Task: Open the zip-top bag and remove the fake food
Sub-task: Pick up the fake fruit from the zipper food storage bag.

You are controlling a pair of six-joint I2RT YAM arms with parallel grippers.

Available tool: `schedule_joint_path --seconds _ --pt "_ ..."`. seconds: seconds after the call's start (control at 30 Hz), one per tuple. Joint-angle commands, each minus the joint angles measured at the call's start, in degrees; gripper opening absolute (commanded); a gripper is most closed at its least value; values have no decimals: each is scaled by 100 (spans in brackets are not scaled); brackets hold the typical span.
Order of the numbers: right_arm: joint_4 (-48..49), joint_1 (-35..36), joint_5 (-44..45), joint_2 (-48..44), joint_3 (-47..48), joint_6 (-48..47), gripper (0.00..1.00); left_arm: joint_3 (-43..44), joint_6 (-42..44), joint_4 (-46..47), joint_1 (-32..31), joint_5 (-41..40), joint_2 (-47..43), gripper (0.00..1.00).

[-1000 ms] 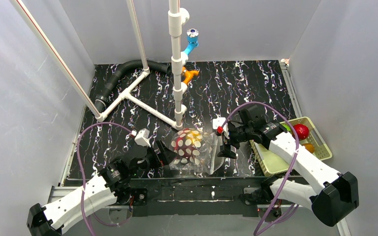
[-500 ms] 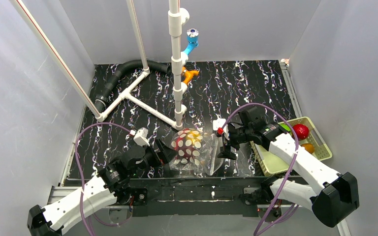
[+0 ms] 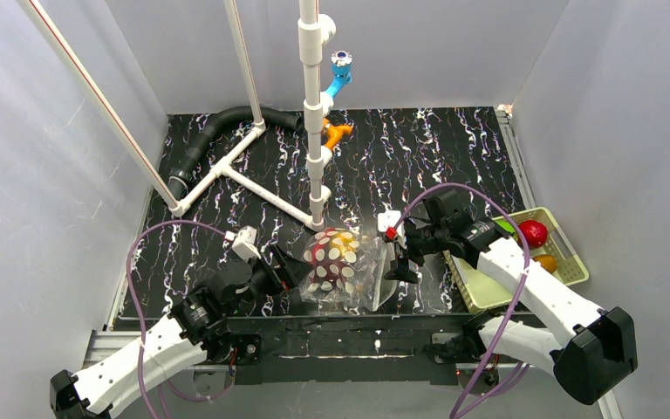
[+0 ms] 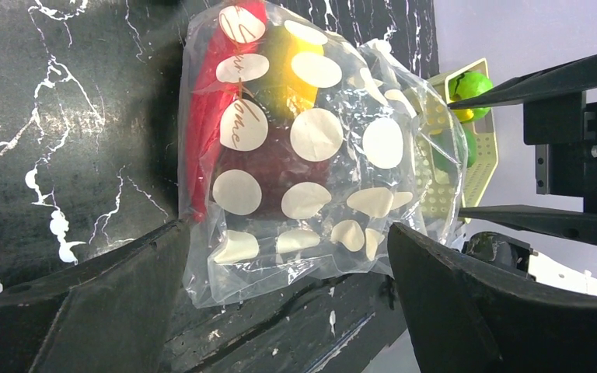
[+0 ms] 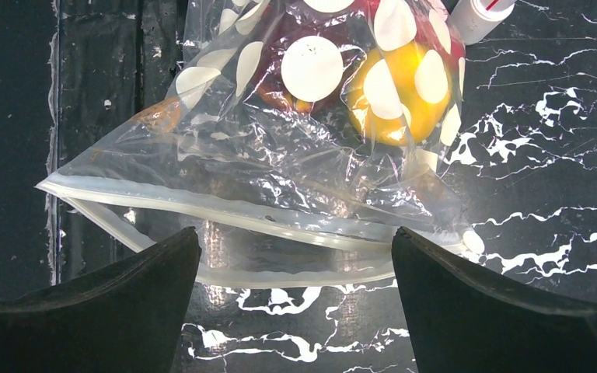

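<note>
Left pincer [image 3: 301,272] at 9 o'clock of the bag [image 3: 342,271] and right pincer [image 3: 399,260] at 3 o'clock both stand wide. If the right one closes on both walls together, the bag will not open.

our left arm [image 3: 153,345] rises from the left of the table's [image 3: 454,148] near edge and lies low, stretched away and to the right. the left gripper [image 3: 294,267] points right, its fingers [image 4: 101,311] spread wide. our right arm [image 3: 532,284] runs from the near right corner, up and leftward, bent at the wrist. the right gripper [image 3: 399,260] points down and left, fingers [image 5: 93,303] equally wide. both grippers face each other, near but apart.
</note>
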Motion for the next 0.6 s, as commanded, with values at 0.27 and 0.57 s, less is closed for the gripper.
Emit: schedule_joint_path --seconds 0.27,0.57 --pt "99 19 -462 -109 -138 -14 98 -98 175 385 34 -85 -161 98" --pt "43 21 -765 -90 -179 -53 98 -87 295 455 34 -123 -79 98"
